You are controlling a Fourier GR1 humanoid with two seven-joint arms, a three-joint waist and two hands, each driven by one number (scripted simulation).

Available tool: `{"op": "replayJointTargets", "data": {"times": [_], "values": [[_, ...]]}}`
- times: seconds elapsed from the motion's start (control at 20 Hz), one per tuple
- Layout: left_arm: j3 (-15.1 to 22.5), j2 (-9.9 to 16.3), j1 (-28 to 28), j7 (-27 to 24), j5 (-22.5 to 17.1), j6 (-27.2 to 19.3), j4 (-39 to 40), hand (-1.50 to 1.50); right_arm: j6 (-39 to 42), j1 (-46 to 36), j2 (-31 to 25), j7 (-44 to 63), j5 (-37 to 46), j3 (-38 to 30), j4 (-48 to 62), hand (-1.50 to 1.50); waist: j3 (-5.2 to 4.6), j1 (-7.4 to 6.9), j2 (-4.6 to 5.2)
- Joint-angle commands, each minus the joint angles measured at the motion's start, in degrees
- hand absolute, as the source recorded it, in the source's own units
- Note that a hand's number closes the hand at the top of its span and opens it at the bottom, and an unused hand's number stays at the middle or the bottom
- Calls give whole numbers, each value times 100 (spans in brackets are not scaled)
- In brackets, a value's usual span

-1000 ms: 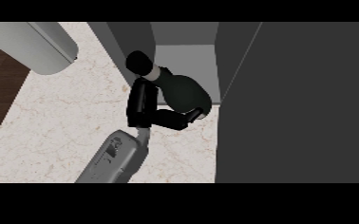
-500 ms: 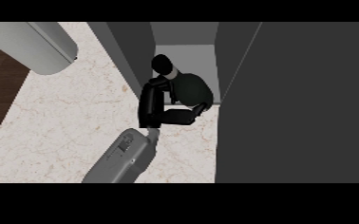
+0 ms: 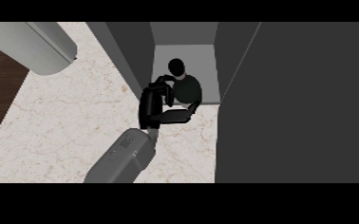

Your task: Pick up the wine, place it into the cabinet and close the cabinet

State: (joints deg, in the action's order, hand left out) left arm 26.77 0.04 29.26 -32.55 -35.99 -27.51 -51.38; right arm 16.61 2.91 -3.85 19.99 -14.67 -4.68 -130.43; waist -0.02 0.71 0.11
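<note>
From the lower edge a grey forearm point(image 3: 119, 159) ran up toward twelve o'clock, ending in the left hand point(image 3: 155, 108), which had turned its load more upright than half a second before. The hand's fingers point(image 3: 160, 83) and thumb were curled round the dark wine bottle point(image 3: 184, 88), fingers on its nine o'clock side, thumb under it at six. The bottle now stood at the cabinet's point(image 3: 184, 52) threshold, its cap over the pale cabinet floor. At three o'clock stood the open cabinet door point(image 3: 288, 104). At ten o'clock lay a grey cylinder point(image 3: 35, 47) on the marble counter point(image 3: 63, 123).
</note>
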Motion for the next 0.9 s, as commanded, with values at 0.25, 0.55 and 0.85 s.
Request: {"op": "replayJointTargets", "data": {"times": [0.25, 0.55, 0.85], "values": [[-365, -4, 494, -614, -950, 935, 1110, 150, 125, 385, 131, -210, 17, 94, -175, -150, -1, 30, 5], [25, -4, 1031, -818, -1435, 1001, 1870, 150, 287, 626, 201, -520, 128, 98, -57, -150, -1, 86, 14], [77, -4, 1600, -777, -1812, 1055, 2225, 150, 264, 389, 256, -536, 323, 287, 248, -150, -2, 96, 23]]}}
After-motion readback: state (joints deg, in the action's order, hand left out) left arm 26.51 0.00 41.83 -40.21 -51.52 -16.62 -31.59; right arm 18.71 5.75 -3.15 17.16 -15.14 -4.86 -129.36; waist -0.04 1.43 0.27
